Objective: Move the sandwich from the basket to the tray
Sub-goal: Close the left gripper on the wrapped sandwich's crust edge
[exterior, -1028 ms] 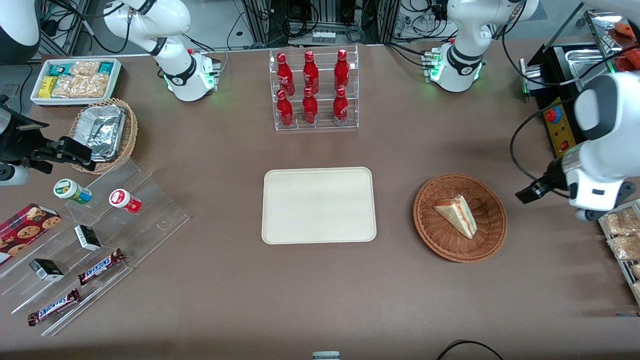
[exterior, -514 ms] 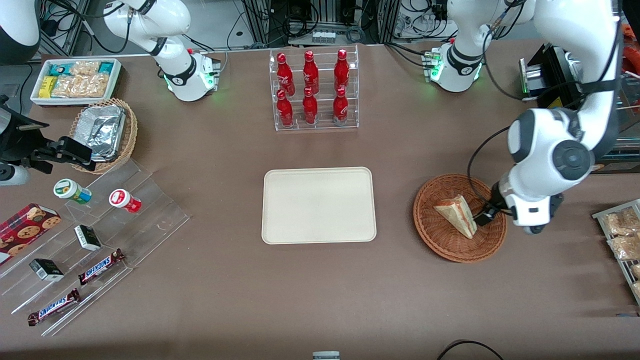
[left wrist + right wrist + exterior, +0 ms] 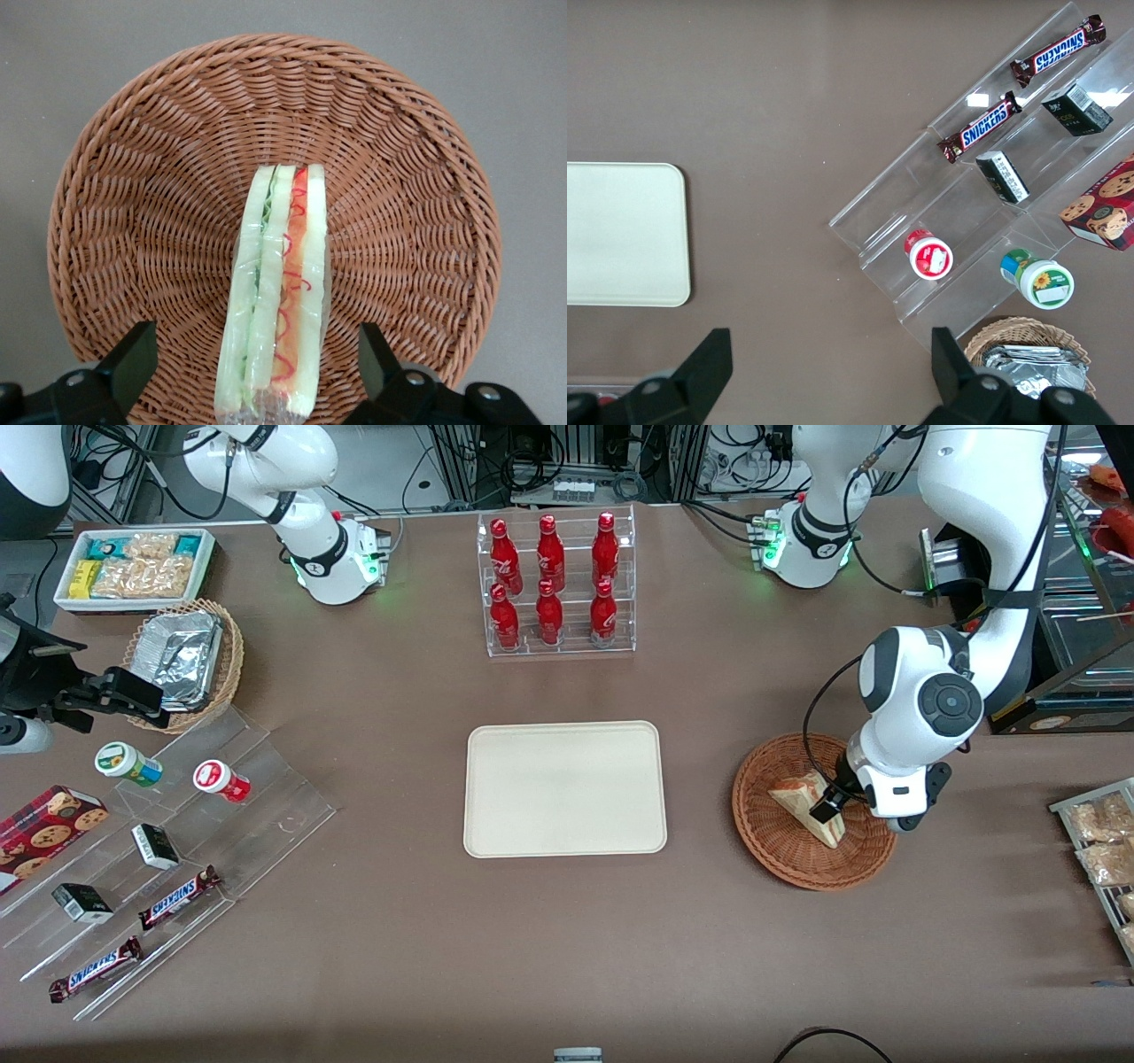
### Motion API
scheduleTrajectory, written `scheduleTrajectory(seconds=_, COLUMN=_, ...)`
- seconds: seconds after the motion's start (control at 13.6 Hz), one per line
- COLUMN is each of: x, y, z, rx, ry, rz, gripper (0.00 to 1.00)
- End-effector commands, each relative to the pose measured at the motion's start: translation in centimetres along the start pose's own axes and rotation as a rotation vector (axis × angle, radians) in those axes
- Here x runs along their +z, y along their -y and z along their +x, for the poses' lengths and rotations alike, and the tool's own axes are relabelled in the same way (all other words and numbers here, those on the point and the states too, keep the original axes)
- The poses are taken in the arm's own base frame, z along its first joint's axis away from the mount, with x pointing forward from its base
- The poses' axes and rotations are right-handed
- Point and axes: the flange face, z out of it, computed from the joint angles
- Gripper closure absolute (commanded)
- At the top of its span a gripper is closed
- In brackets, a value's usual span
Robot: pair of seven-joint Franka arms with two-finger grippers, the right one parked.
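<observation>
Front view: you had the gripper (image 3: 828, 808) hanging over the basket (image 3: 780, 846), directly above the sandwich (image 3: 802, 802), part of which it hid. The basket sat on the tabletop (image 3: 567, 957) toward the working arm's end, roughly midway between the edge nearest the camera and the edge by the arm bases. The tray (image 3: 565, 788) lay flat at the middle of the tabletop, well apart from the basket, with nothing on it. A clear rack of red bottles (image 3: 555, 584) stood farther from the camera than the tray, near the edge by the arm bases. Toward the parked arm's end you could see a tan wicker basket of foil containers (image 3: 184, 657) and clear tiered shelves (image 3: 168, 868) carrying Snickers bars (image 3: 177, 899) and small cups.

Left wrist view: the sandwich (image 3: 276, 292) rested in the basket (image 3: 133, 204) on its edge, its cut side facing the camera and showing pale bread with green and red-orange layers under clear wrap. The jaws were spread wide, one fingertip (image 3: 133, 359) on each flank of the sandwich and neither touching it.

Right wrist view: you saw a corner of the tray (image 3: 620, 235), bare, and the clear tiered shelves (image 3: 904, 212) lying apart from it on the tabletop (image 3: 771, 88).
</observation>
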Motion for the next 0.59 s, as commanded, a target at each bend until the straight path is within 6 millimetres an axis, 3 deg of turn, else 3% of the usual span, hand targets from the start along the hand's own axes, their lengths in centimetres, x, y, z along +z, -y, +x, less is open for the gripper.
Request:
scheduleTrajectory(seconds=0.0, x=0.8, y=0.0, z=-0.4, rx=-0.014, ry=-0.007, rz=-0.012, gripper=0.00)
scheduleTrajectory(seconds=0.51, x=3.8, y=-0.8, z=-2.8, rx=-0.016, ry=0.001, rz=0.004, gripper=0.00)
